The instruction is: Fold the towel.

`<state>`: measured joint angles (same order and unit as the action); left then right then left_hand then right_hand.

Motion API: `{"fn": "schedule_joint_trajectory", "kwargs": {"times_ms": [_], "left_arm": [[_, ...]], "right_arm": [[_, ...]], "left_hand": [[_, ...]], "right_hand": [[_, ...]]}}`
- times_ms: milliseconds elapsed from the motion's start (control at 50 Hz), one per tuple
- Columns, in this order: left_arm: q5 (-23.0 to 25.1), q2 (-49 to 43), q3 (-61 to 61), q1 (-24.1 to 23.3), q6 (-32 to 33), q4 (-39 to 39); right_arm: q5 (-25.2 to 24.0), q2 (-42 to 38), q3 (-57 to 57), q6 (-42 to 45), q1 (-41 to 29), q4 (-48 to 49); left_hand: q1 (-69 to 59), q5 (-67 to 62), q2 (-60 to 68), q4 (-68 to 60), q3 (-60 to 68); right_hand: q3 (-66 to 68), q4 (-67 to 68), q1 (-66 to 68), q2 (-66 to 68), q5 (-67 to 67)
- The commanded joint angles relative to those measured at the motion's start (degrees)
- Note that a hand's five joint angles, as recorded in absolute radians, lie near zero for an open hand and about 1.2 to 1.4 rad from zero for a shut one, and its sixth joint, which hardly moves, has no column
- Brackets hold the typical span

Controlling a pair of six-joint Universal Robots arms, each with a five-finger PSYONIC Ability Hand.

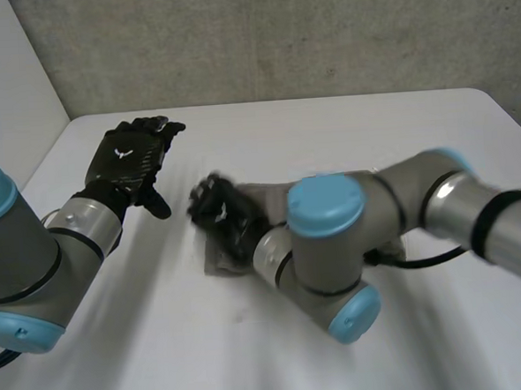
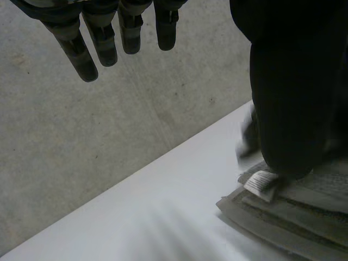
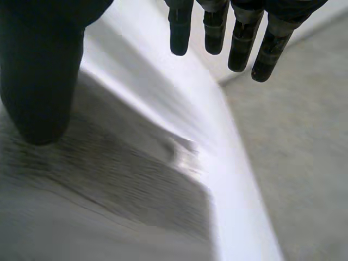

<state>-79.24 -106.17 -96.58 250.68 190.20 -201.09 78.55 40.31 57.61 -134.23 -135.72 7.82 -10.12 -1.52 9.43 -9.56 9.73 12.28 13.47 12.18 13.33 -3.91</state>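
A grey towel lies folded into a thick stack near the middle of the white table. My right hand hovers over the towel's left end, fingers straight and thumb spread above the cloth, holding nothing. My left hand is raised over bare table to the towel's left, open. In the left wrist view its fingers hang straight, and the towel's layered edge with a white label lies past the thumb.
A grey concrete wall stands behind the table's far edge. My right arm crosses over the right part of the towel. Bare table stretches in front of the towel and to its left.
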Motion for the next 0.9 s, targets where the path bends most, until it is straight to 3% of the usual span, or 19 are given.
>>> {"fn": "schedule_joint_trajectory", "kwargs": {"times_ms": [20,100,200,340,420,480,520,540,580,620,820,860,900], "left_arm": [[0.0,-1.8,2.6,-2.7,-0.1,0.0],[0.1,-4.5,4.4,-5.6,0.2,0.0],[-0.1,-12.0,8.9,-10.2,0.5,0.0],[-0.7,-18.3,13.1,-12.2,0.6,0.2],[-1.7,-20.4,14.1,-12.8,0.7,0.3],[-2.4,-20.8,14.1,-12.9,0.7,0.4],[-2.9,-20.1,13.6,-12.9,0.7,0.6],[-2.9,-20.1,13.6,-12.9,0.7,0.6],[-3.2,-19.3,13.4,-12.9,0.6,0.8],[-4.2,-15.8,12.2,-12.9,0.6,0.9],[-7.9,-0.8,4.3,-9.6,0.1,0.7],[-8.3,1.2,3.2,-8.3,0.1,0.8],[-8.1,4.6,1.7,-6.2,0.1,0.9]], "right_arm": [[7.2,14.6,8.8,-11.5,7.5,-0.9],[7.0,22.6,19.3,-19.4,14.4,-1.8],[6.3,24.6,28.5,-22.0,21.3,-3.5],[3.2,24.6,36.6,-22.0,28.7,-3.0],[-2.0,23.0,39.2,-22.6,31.3,0.0],[-2.9,21.9,39.7,-23.1,31.5,1.8],[-3.4,20.4,39.7,-24.0,31.6,4.5],[-3.4,20.4,39.7,-24.0,31.6,4.5],[-3.4,19.9,39.3,-24.4,31.4,5.7],[-3.4,19.8,39.0,-24.5,31.3,5.9],[0.1,21.7,31.5,-23.2,30.5,5.8],[0.8,22.2,29.5,-22.6,29.4,5.6],[0.7,21.7,24.1,-20.6,23.6,4.8]], "left_hand": [[-0.1,1.3,0.8,-0.7,0.5],[-0.1,1.3,0.8,-0.7,0.5],[-0.4,1.0,1.1,-1.0,0.8],[-0.6,0.8,1.3,-1.2,1.0],[-0.6,0.8,1.3,-1.2,1.0],[-0.4,1.0,1.1,-1.0,0.8],[-0.4,1.0,1.1,-1.0,0.8],[-0.4,1.0,1.1,-1.0,0.8],[-0.4,1.0,1.1,-1.0,0.8],[-0.3,1.1,1.0,-0.8,0.7],[0.1,1.5,0.6,-0.4,0.3],[0.1,1.5,0.6,-0.4,0.3],[0.1,1.5,0.6,-0.4,0.3]], "right_hand": [[-2.3,-3.5,-2.2,-3.3,3.9],[-2.3,-3.5,-2.2,-3.3,3.9],[-2.3,-3.5,-2.2,-3.3,3.9],[-2.3,-3.5,-2.2,-3.3,3.9],[13.9,12.7,14.0,12.8,-12.2],[21.5,20.3,21.6,20.5,-19.9],[37.3,36.1,37.4,36.2,-35.6],[37.3,36.1,37.4,36.3,-35.7],[61.3,60.1,61.4,60.2,-59.6],[67.7,66.5,67.8,66.6,-66.0],[67.7,66.5,67.8,66.7,-66.1],[67.7,66.5,67.8,66.7,-66.1],[67.7,66.5,67.8,66.7,-66.1]]}}
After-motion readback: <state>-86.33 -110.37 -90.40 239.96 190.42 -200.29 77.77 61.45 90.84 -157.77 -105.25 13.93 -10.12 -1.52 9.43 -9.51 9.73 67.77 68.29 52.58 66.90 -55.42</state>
